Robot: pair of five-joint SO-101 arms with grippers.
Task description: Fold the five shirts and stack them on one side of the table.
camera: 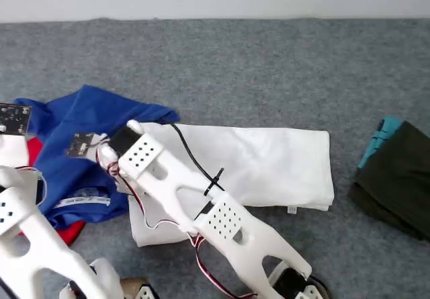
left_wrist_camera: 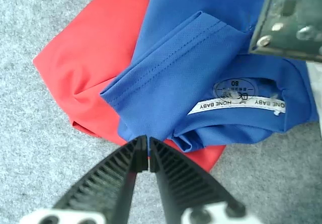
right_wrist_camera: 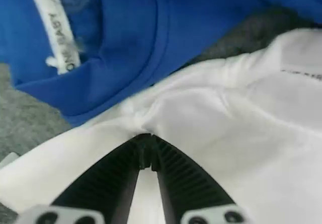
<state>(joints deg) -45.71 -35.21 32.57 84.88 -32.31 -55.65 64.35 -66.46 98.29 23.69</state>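
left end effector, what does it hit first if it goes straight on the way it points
Most likely the blue shirt, whose hem lies just ahead of the left end effector, atop the red shirt; depth is unclear.

- The table (camera: 269, 57) carries five shirts in three groups: left, middle and right edge.
- The middle shirt (camera: 269, 164) lies spread across the centre, well apart from the two shirts at the right edge.
- The left shirt (camera: 80, 131) lies bunched against the middle shirt's left end, touching it.
- The under shirt (camera: 72, 232) lies beneath the left shirt and protrudes at its front and left.
- At the right edge, the top shirt (camera: 396, 178) lies on the lower shirt (camera: 377, 141) — the lower one protrudes at the rear left.
- The right gripper (right_wrist_camera: 146, 156) sits at the middle shirt's left end, tips on a fold of it.
- The left gripper (left_wrist_camera: 143, 156) sits at the front edge of the left group — where the left shirt overlaps the under shirt.
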